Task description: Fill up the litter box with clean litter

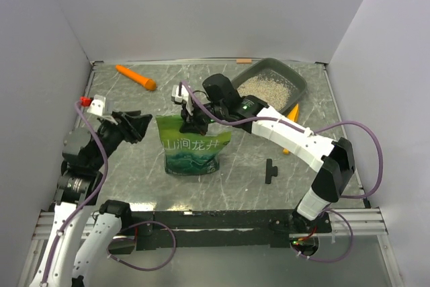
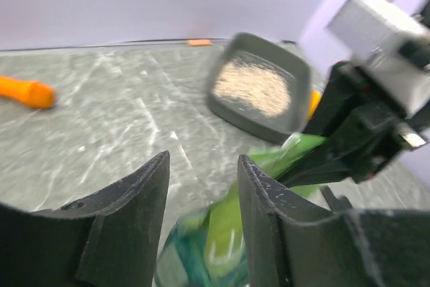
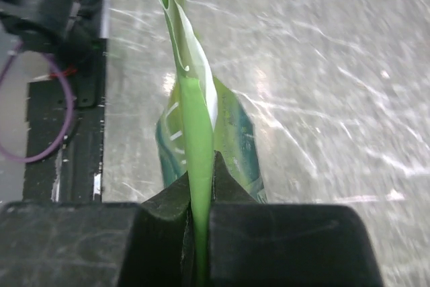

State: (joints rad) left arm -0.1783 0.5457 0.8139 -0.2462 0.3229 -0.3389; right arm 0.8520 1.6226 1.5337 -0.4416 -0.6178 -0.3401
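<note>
Grey marbled table (image 1: 134,166): its bare stretch runs from 7 to 10 o'clock of the middle, between the arm bases and the left wall.
White walls (image 1: 201,11): they close the left, far and right edges; only the near edge, with the arm bases, is open.
Black piece (image 1: 270,171): small and T-shaped, it lies flat at 4 o'clock of the bag, apart from it and just beside the right forearm.
Green bag (image 1: 193,152): it stands upright near the table's middle with its printed face toward the near edge and its top pressed flat.
Left gripper (image 1: 146,124): it is at 9 to 10 o'clock of the bag, just beside the upper left corner. The jaws are parted to a middling gap and grip nothing. In the wrist view the bag shows low in that gap, and I cannot tell whether it touches.
Right gripper (image 3: 199,186): it is over the bag's top edge, and the jaws are clamped hard on the green film, which is squeezed thin between them.
Litter box (image 1: 300,87): it sits flat on the table at 1 o'clock, in the far right corner, close to both walls and well apart from the bag.
Clean litter (image 1: 265,87): a pale granular layer covers the box floor.
Orange tool (image 1: 136,76): it lies alone at 11 o'clock near the far edge, with open table on every side.
</note>
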